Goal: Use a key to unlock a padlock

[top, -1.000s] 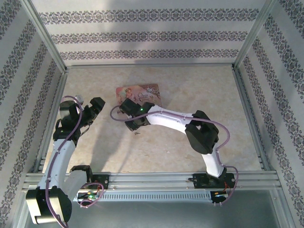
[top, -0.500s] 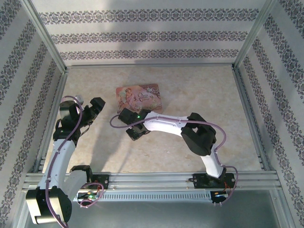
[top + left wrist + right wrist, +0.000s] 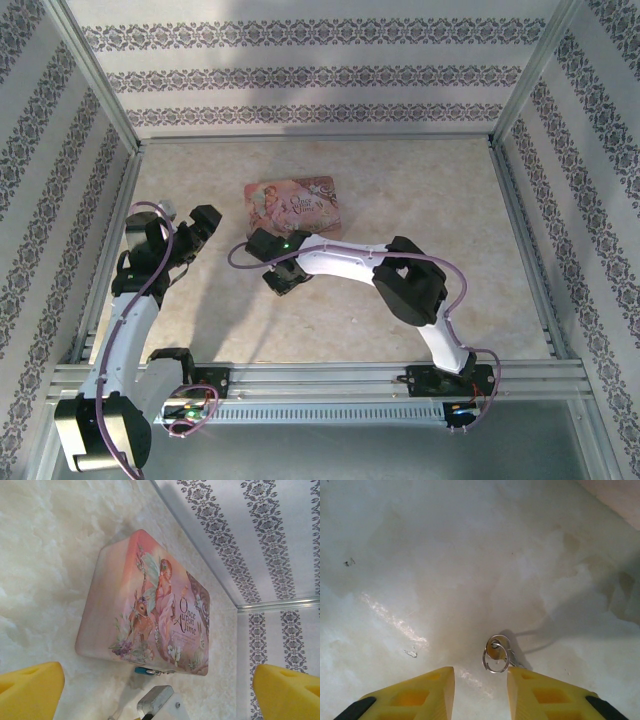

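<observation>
The key (image 3: 496, 651), a small pale metal piece on two wire rings, lies flat on the table just ahead of my right gripper (image 3: 480, 676). The yellow fingers (image 3: 422, 692) stand apart either side of it and hold nothing. From above, the right gripper (image 3: 282, 277) hangs low over the table, below the pink box (image 3: 293, 203). The padlock (image 3: 144, 670), tiny and bluish, hangs at the near edge of the pink box (image 3: 145, 605). My left gripper (image 3: 157, 680) is wide open and empty, off to the left (image 3: 206, 223) of the box.
The table is a pale marbled surface (image 3: 400, 200) fenced by aluminium rails (image 3: 520, 230) and patterned walls. A grey-and-white part of the right arm (image 3: 159, 703) pokes into the left wrist view below the padlock. Small dark specks (image 3: 349, 562) lie on the table.
The right arm has brought its gripper lower and nearer, away from the pink box, and its jaws have narrowed a little. The left arm has stayed put.
</observation>
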`<action>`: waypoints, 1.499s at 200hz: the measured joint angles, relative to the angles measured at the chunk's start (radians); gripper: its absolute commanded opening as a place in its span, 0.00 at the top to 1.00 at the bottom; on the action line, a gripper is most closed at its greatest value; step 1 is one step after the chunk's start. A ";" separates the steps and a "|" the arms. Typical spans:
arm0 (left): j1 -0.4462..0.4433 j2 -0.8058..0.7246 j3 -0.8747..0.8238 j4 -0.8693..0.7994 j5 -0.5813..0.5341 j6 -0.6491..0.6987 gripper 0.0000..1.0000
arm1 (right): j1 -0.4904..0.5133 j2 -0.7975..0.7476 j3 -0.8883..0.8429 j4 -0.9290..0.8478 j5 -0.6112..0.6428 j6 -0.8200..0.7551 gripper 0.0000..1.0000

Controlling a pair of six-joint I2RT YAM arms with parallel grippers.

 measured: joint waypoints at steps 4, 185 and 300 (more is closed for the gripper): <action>0.000 0.000 0.000 0.000 0.000 0.000 0.03 | 0.000 0.002 0.002 -0.002 0.000 0.000 0.66; 0.000 0.000 0.000 0.000 0.000 0.001 0.00 | -0.002 0.051 0.030 -0.017 0.016 0.008 0.79; 0.000 0.000 0.000 -0.026 0.009 0.039 0.00 | -0.034 -0.089 -0.017 -0.010 0.010 0.014 1.00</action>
